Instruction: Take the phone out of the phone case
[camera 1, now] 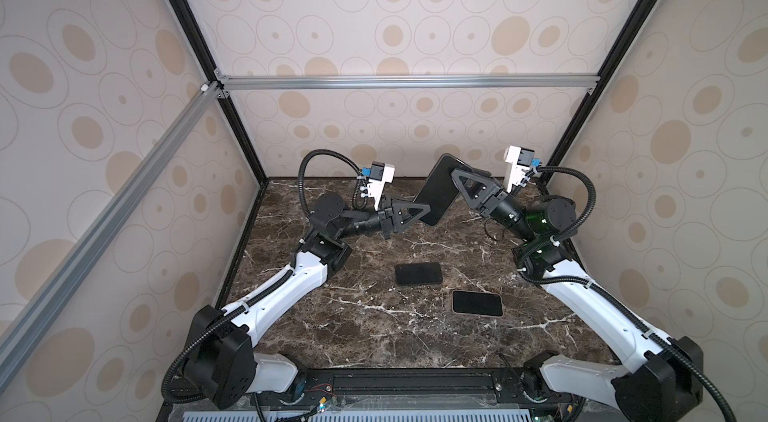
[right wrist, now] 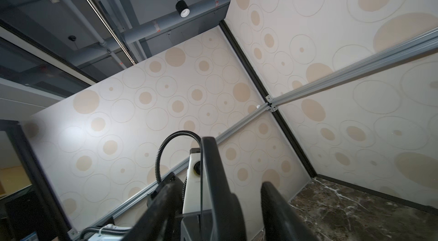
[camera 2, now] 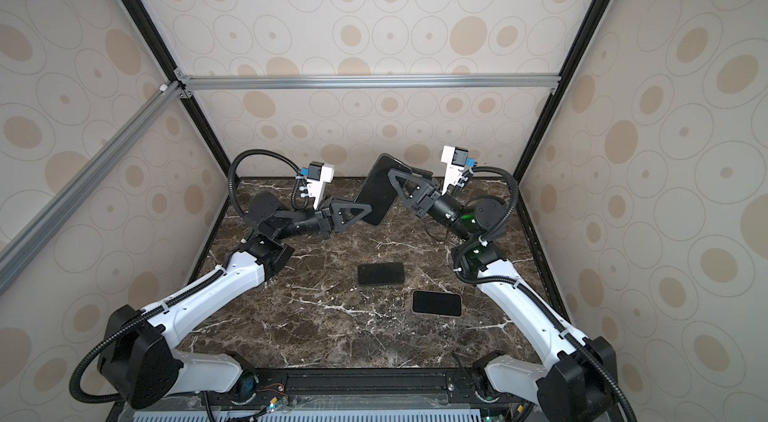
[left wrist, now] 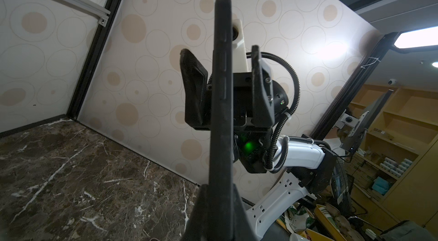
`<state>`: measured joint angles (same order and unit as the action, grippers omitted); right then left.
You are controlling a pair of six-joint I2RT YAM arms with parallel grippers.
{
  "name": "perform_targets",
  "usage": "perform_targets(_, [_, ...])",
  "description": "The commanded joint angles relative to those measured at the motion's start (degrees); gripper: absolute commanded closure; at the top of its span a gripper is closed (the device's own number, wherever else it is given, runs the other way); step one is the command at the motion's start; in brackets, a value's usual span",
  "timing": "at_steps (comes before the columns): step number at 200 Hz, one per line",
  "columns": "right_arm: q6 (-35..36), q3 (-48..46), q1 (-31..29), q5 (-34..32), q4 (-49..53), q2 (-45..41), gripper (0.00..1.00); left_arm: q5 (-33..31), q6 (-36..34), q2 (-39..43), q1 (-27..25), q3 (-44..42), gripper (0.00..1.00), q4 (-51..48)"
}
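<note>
Left pincer (camera 1: pixel 424 210) clamped tight on the lower end of the cased phone (camera 1: pixel 437 195), held aloft toward twelve o'clock over the worktop (camera 1: pixel 332 316). Right pincer (camera 1: pixel 461 171) gapes, jaws spread either side of its upper end.

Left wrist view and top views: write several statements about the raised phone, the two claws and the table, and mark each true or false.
1. The black rectangular phone is raised off the dark marble tabletop. True.
2. The right claw is clamped on it. False: its jaws stand open, one on each side of the phone.
3. The left claw grips the phone's lower end. True.
4. Three more phones lie flat on the tabletop. False: two do, a dark-rimmed flat phone and a pale-rimmed flat phone.
</note>
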<state>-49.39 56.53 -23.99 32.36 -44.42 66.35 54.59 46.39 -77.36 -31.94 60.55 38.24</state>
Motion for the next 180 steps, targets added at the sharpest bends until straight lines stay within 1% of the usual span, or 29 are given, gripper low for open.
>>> perform_targets(1, [10.99,-0.03,0.03,-4.39,13.20,-6.09,0.25,-2.01,-14.49,2.82,-0.31,7.53,1.00,-15.47])
perform_targets(19, [18.78,1.14,0.03,-7.59,24.45,-9.34,0.26,-4.65,-22.32,2.18,-0.31,12.15,1.00,-27.51])
perform_targets(33, [22.55,2.32,0.72,-8.76,30.61,-10.84,0.26,-6.79,-26.94,1.19,-0.31,15.75,1.00,-35.40])
perform_targets(50, [26.63,5.56,2.50,-7.82,38.39,-11.17,0.26,-10.17,-31.49,-0.21,-0.31,19.23,1.00,-42.26])
perform_targets(68, [29.76,9.66,5.64,-2.95,45.15,-9.86,0.26,-13.77,-35.73,-1.93,-0.19,22.30,1.00,-48.57])
perform_targets(76, [30.31,10.98,7.25,0.00,46.86,-9.04,0.26,-14.72,-37.61,-1.99,-0.22,22.06,1.00,-49.06])
perform_targets(94, [31.68,14.73,11.54,10.06,51.21,-6.04,0.26,-14.87,-41.66,-1.08,-0.29,19.43,1.00,-47.88])
perform_targets(108, [33.08,16.94,13.51,17.09,53.32,-4.02,0.26,-15.47,-41.26,0.08,-0.23,17.95,1.00,-46.43])
perform_targets(125, [36.58,19.24,14.27,22.53,56.87,-2.17,0.25,-11.88,-42.11,0.22,-0.24,18.62,1.00,-48.08])
perform_targets(143, [39.56,21.58,14.30,26.24,60.01,-0.32,0.25,-9.36,-43.53,0.71,-0.23,18.40,1.00,-49.03])
perform_targets(154, [39.80,22.12,14.28,27.81,59.93,0.55,0.25,-7.14,-45.14,1.57,-0.24,17.58,1.00,-48.79])
perform_targets(167, [39.94,22.22,14.32,29.54,58.95,0.83,0.25,-4.08,-48.58,2.82,-0.22,16.19,1.00,-48.82])
perform_targets(180, [40.64,22.30,14.30,30.66,58.55,0.73,0.25,-3.25,-51.22,4.15,-0.21,14.92,1.00,-48.78])
